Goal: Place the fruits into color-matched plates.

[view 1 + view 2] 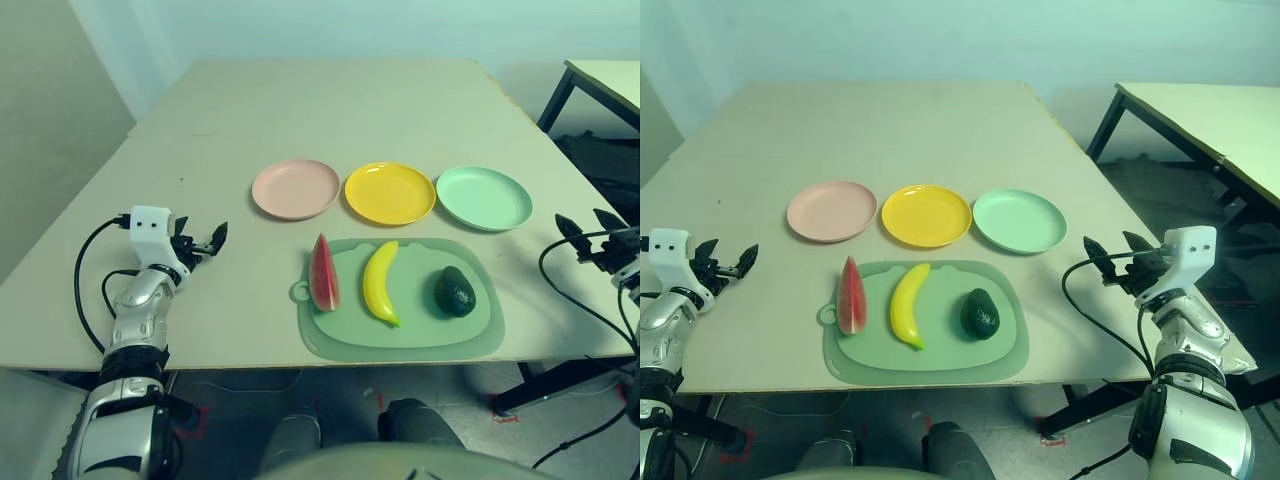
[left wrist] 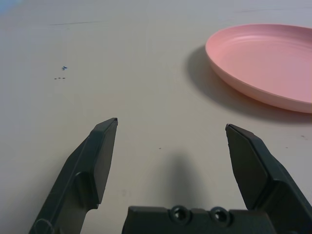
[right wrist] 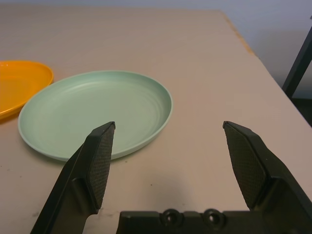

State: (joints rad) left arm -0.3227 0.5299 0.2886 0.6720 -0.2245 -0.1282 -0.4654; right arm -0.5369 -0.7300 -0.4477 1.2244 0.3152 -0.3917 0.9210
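Three fruits lie in a row on a green mat (image 1: 420, 330): a red watermelon wedge (image 1: 323, 273), a yellow banana (image 1: 380, 282) and a dark green avocado (image 1: 455, 292). Behind the mat stand three plates: pink (image 1: 296, 188), yellow (image 1: 390, 192) and mint green (image 1: 484, 197). My left gripper (image 1: 212, 240) rests open and holds nothing near the table's left edge, well left of the mat; the pink plate (image 2: 263, 63) lies ahead of it. At the table's right edge my right gripper (image 1: 1110, 255) hangs open, nothing between its fingers, facing the mint green plate (image 3: 95, 112).
A second table (image 1: 1200, 110) with black legs stands off to the right. Black cables hang from both wrists. The far half of the beige tabletop (image 1: 330, 110) is bare.
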